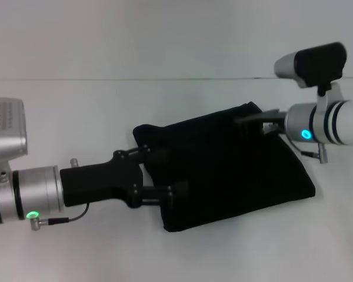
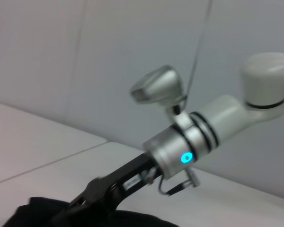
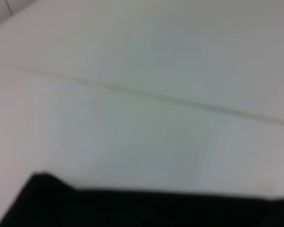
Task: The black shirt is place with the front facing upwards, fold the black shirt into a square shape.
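The black shirt (image 1: 223, 170) lies on the white table as a folded, roughly four-sided bundle, with no lettering showing. My left gripper (image 1: 163, 175) reaches in from the left and is open, its two fingers spread over the shirt's left edge. My right gripper (image 1: 253, 120) comes in from the right and sits at the shirt's far right corner, its black fingers lost against the cloth. The left wrist view shows the right gripper (image 2: 97, 194) pointing down onto the black shirt (image 2: 33, 213). In the right wrist view, only an edge of the black shirt (image 3: 132, 208) shows.
The white table (image 1: 76, 111) spreads out on all sides of the shirt. The tabletop continues behind it, beyond a seam line.
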{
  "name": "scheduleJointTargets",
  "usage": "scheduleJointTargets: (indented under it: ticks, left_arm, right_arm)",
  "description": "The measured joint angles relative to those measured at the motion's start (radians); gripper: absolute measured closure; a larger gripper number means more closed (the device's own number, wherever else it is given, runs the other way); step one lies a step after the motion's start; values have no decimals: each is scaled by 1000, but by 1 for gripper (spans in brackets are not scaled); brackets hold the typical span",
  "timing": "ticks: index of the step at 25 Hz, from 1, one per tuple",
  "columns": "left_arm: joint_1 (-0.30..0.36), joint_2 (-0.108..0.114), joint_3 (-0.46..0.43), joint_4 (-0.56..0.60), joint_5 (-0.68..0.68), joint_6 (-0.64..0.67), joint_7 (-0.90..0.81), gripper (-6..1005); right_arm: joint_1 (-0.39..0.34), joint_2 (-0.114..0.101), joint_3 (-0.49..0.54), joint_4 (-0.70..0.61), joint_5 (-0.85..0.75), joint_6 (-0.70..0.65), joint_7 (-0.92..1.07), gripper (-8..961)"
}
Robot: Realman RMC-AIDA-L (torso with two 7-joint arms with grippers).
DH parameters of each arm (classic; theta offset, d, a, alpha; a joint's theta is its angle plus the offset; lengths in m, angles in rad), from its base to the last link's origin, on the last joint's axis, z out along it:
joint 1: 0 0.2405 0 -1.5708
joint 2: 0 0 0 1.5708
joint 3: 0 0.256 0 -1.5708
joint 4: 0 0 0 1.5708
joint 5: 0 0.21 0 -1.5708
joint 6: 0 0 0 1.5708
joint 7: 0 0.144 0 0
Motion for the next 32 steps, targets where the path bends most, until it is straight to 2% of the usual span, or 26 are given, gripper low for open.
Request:
scheduleJointTargets:
  ticks: [7, 13, 19, 22, 29, 32]
  left_arm:
    - [-34, -13, -79, 1, -2, -80, -39, 51]
    - [-91, 0, -69, -2, 8, -236, -298, 52]
    - [-122, 39, 13, -4, 23, -315, -599, 52]
    - [-130, 51, 33, -5, 45, -327, -702, 52]
    - [-145, 57, 33, -9, 104, -328, -833, 51]
    - [-160, 57, 33, -20, 112, -334, -864, 51]
  right_arm:
    - [-88, -10, 8, -155, 163, -109, -59, 862]
    - [-149, -16, 82, -252, 191, -268, -73, 847]
    - [-191, -31, 171, -317, 192, -498, -141, 716]
    - [-208, -36, 225, -342, 192, -610, -199, 650]
    - [-247, -43, 287, -415, 188, -791, -303, 424]
    - [-255, -52, 298, -452, 184, -866, -311, 272]
